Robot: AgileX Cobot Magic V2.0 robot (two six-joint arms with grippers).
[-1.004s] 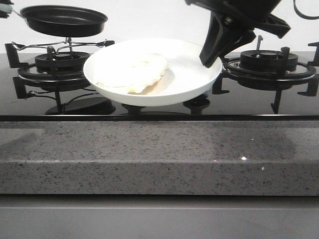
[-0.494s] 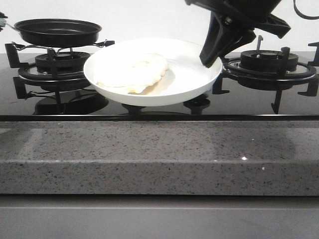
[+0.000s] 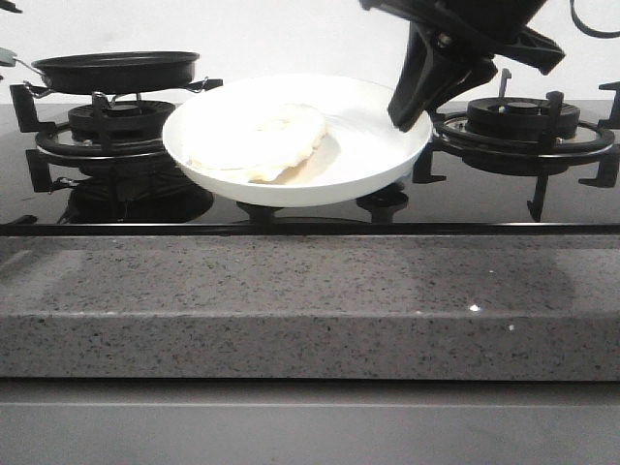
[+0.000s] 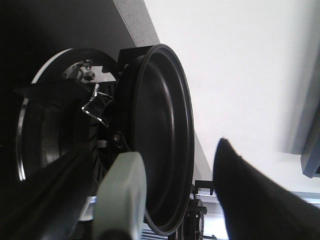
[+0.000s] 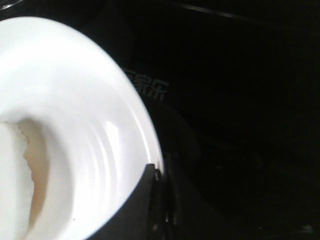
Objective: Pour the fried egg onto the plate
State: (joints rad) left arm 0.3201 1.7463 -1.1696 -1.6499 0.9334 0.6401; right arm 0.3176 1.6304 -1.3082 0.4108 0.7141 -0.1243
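The white plate (image 3: 368,145) is held up above the middle of the hob, tilted a little toward me. The fried egg (image 3: 262,140) lies on its left half. My right gripper (image 3: 407,111) is shut on the plate's right rim. The right wrist view shows the plate (image 5: 75,100), the egg's edge (image 5: 10,175) and that gripper (image 5: 156,172) pinching the rim. The empty black pan (image 3: 116,70) sits level on the left burner. In the left wrist view my left gripper (image 4: 155,147) is open, its fingers wide on either side of the pan's (image 4: 160,140) pale green handle (image 4: 122,195).
The left burner (image 3: 121,121) with its black grate is under the pan. The right burner (image 3: 523,121) is to the right of my right gripper. A speckled grey granite counter edge (image 3: 310,310) runs along the front of the black glass hob (image 3: 291,215).
The pan has come down from above the left burner and to the left, ending level on the grate. The plate, the egg and my right gripper have not moved.
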